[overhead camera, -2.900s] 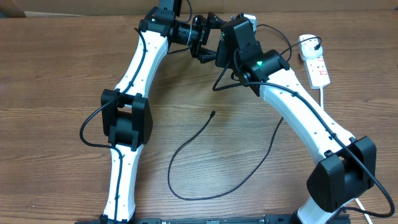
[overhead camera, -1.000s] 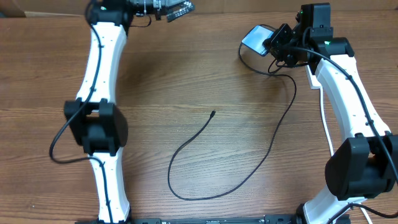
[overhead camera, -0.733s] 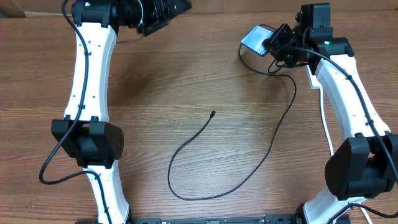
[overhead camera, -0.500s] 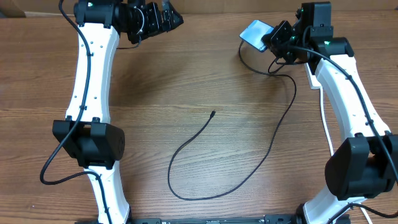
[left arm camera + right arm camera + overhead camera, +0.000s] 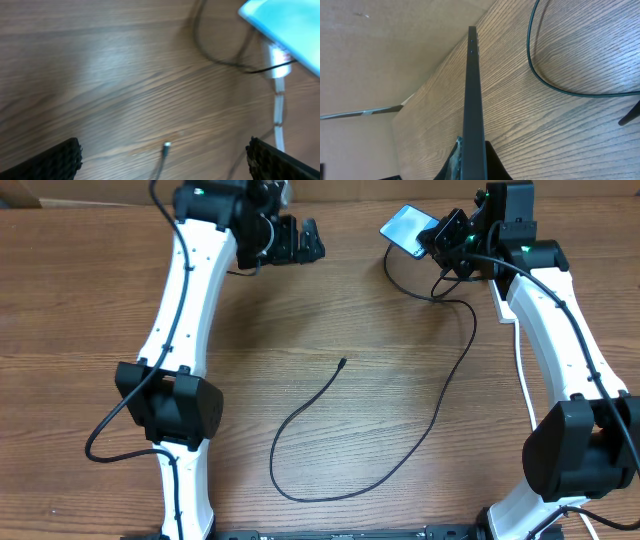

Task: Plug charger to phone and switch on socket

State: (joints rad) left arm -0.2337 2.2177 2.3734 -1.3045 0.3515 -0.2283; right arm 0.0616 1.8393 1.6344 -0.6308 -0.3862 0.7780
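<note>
Black charger (image 5: 322, 390) one, phone (image 5: 405, 227) one; right hand (image 5: 437, 238) clamps phone, left hand (image 5: 310, 242) spread apart.

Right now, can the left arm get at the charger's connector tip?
Probably yes. The left gripper hangs open and empty, and the connector tip lies alone on the table, in its wrist view. The right gripper holds the phone off to the side, out of that path.

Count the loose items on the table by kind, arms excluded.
Phone, held in the right end effector: 1
Charger cable: 1
Power strip, mostly hidden, white cord showing: 1
Total: 3
</note>
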